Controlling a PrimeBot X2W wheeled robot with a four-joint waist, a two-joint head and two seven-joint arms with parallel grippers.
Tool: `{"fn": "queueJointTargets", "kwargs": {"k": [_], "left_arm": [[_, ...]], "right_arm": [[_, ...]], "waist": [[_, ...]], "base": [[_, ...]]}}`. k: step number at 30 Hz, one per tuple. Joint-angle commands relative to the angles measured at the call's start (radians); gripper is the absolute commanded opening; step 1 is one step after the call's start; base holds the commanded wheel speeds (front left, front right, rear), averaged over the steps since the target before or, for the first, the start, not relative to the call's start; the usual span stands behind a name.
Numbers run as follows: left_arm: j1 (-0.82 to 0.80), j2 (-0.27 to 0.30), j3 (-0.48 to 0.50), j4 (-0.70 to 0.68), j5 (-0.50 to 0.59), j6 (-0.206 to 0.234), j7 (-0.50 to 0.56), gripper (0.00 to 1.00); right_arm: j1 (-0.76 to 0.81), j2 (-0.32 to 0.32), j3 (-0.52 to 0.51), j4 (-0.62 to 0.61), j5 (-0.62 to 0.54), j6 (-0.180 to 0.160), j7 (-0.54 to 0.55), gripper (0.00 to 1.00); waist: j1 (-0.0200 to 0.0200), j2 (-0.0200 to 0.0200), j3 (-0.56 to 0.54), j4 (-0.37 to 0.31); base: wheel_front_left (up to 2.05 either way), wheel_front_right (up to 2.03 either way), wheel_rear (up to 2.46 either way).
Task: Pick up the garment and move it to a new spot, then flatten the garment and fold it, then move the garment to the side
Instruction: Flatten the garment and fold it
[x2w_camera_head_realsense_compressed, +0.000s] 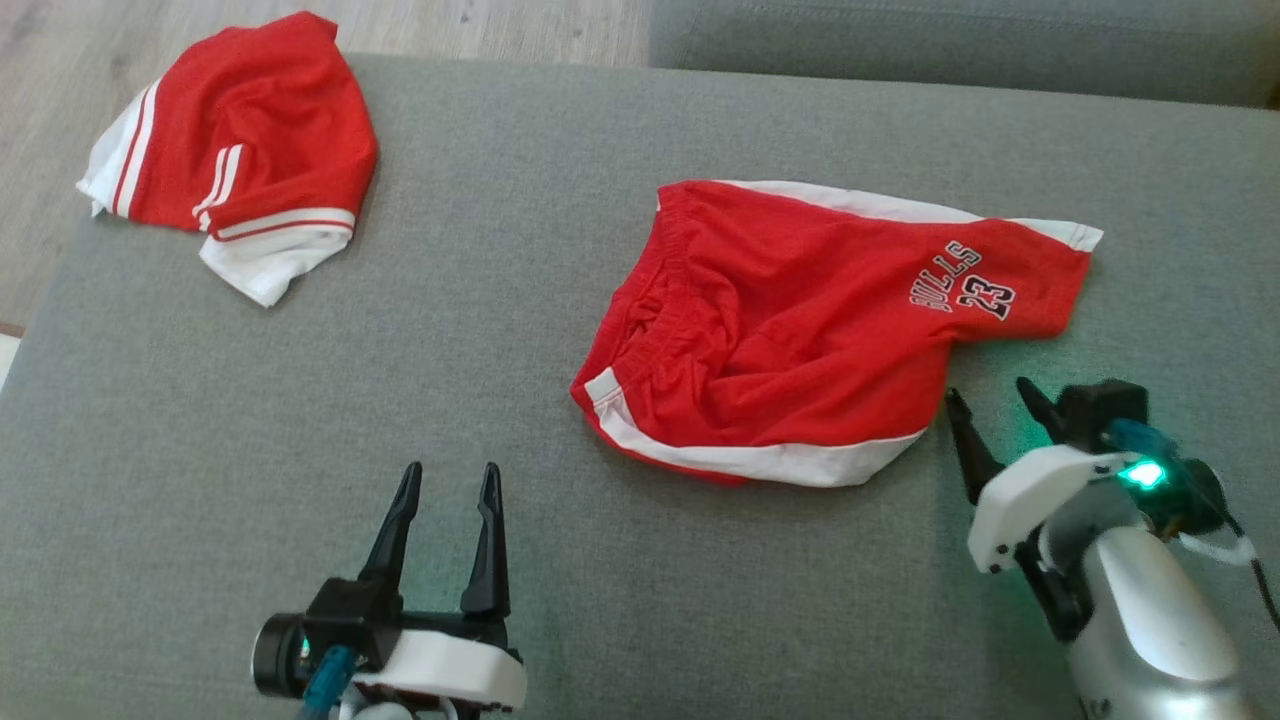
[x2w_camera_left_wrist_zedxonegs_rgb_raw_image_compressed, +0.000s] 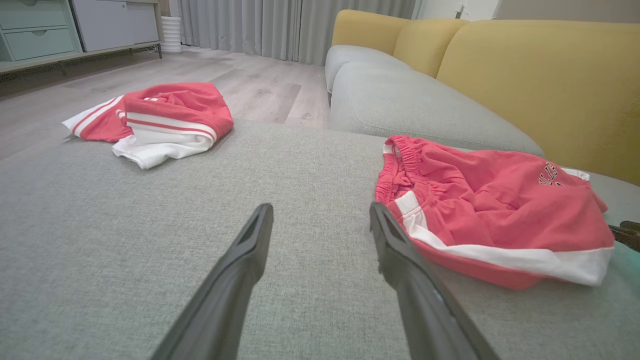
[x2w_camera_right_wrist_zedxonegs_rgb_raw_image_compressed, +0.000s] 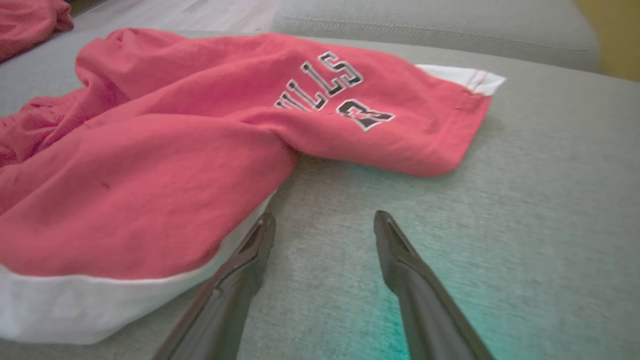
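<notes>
While the red shorts (x2w_camera_head_realsense_compressed: 800, 330) lie rumpled on the grey cushion (x2w_camera_head_realsense_compressed: 480, 300), right of its middle, both grippers stand wide open and empty — the right gripper (x2w_camera_head_realsense_compressed: 988, 392) just beside their white hem, the left gripper (x2w_camera_head_realsense_compressed: 451, 470) well apart from it.

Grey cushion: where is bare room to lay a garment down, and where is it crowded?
The widest bare patch of the grey cushion lies between the striped red garment and the red shorts, running down to the left end effector. It is crowded at the near right, where the right end effector stands close beside the shorts' hem.
</notes>
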Motion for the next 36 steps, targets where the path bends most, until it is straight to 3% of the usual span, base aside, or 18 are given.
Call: {"fn": "queueJointTargets", "kwargs": {"k": [1,16,17,18,21,28,36], "left_arm": [[-0.027,0.012,0.034,-0.031,-0.002,0.002,-0.004,1.0],[-0.05,0.007,0.029,-0.022,-0.007,0.004,-0.004,1.0],[-0.05,0.007,0.03,-0.022,-0.007,0.005,-0.004,1.0],[-0.05,0.007,0.03,-0.022,-0.008,0.005,-0.005,1.0],[-0.05,0.007,0.032,-0.022,-0.009,0.007,-0.005,1.0],[-0.046,0.007,0.033,-0.021,-0.009,0.009,-0.007,1.0],[-0.034,0.007,0.032,-0.023,-0.012,0.009,-0.008,1.0]], "right_arm": [[-0.041,0.008,0.034,-0.037,0.006,-0.001,0.009,1.0],[-0.162,0.049,0.152,0.057,0.032,-0.001,0.164,1.0],[-0.164,0.051,0.152,0.068,0.026,-0.001,0.177,0.81],[-0.166,0.053,0.152,0.074,0.021,-0.001,0.185,0.48],[-0.166,0.059,0.148,0.085,0.014,-0.001,0.194,0.0],[-0.137,0.06,0.088,0.024,-0.015,-0.001,0.159,0.0],[0.038,0.07,-0.078,-0.22,-0.079,-0.001,0.157,0.0]], "waist": [[0.0,0.0,0.008,0.003],[0.0,0.0,0.042,0.05],[0.0,0.0,0.043,0.049],[0.0,0.0,0.044,0.049],[0.0,0.0,0.043,0.042],[0.0,0.0,0.028,0.009],[0.0,0.0,0.0,-0.048]], "base": [[0.0,0.0,0.0],[0.0,0.0,0.0],[0.0,0.0,0.0],[0.0,0.0,0.0],[0.0,0.0,0.0],[0.0,0.0,0.0],[0.0,0.0,0.0]]}}
